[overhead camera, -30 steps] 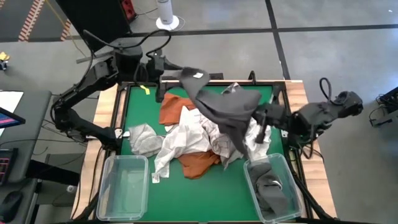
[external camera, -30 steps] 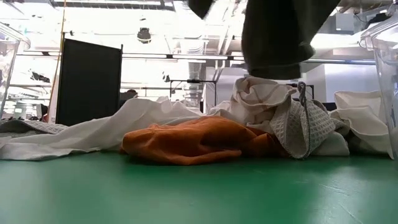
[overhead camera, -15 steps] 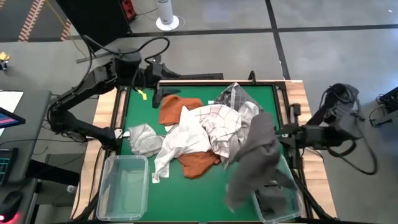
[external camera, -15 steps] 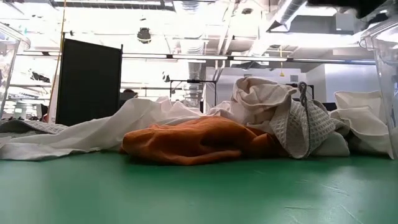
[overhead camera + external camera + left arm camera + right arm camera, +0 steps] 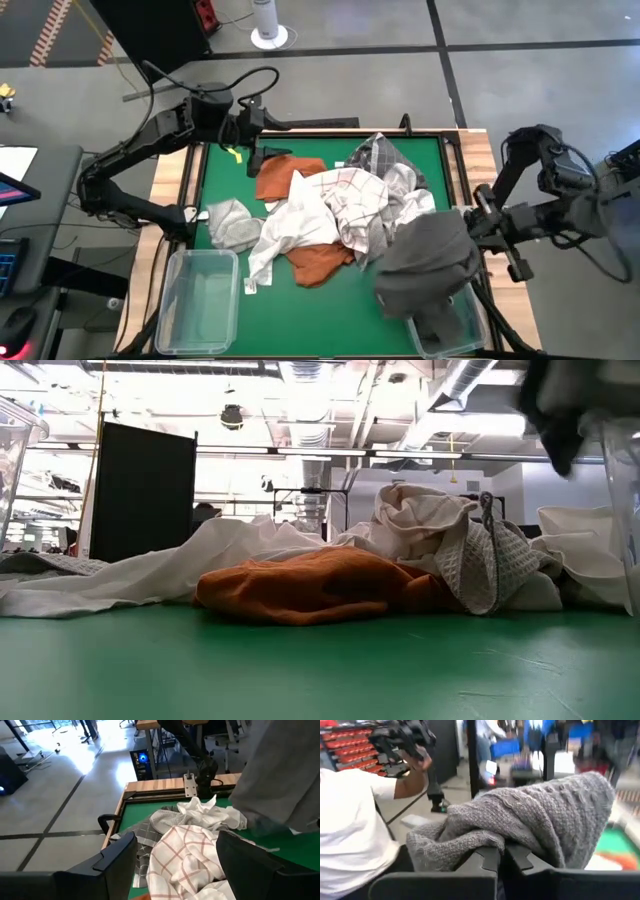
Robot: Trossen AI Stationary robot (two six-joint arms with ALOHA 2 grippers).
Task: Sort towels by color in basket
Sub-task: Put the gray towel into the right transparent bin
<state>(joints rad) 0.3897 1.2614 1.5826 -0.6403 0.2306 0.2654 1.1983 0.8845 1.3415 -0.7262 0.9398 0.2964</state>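
We are carrying a dark grey towel (image 5: pixel 428 262) in our right gripper (image 5: pixel 501 854), whose fingers are pinched tight on a fold of the knitted cloth. The towel is hanging bunched above the right-hand clear bin (image 5: pixel 445 318), which sits at the near right corner of the green mat (image 5: pixel 330 300) and already has dark cloth in it; that, we judge, is why we are holding this towel there, so the dark pieces end up together. We are gripping it by one fold so the rest droops below the fingers and can drop into the bin once released.

Our left gripper (image 5: pixel 250 122) is waiting at the far left corner of the mat with its fingers spread wide and nothing between them, clear of the pile.

The other towels are lying heaped in the middle of the mat: a rust orange towel (image 5: pixel 279 175) toward the far left corner, a second orange one (image 5: pixel 318 262) on the near side, a white one with thin red checks (image 5: pixel 182 855) on top, plain white cloth (image 5: pixel 285 225) and a grey-and-white piece (image 5: pixel 231 222). The left-hand clear bin (image 5: pixel 198 300) at the near left corner is holding nothing that we can see.
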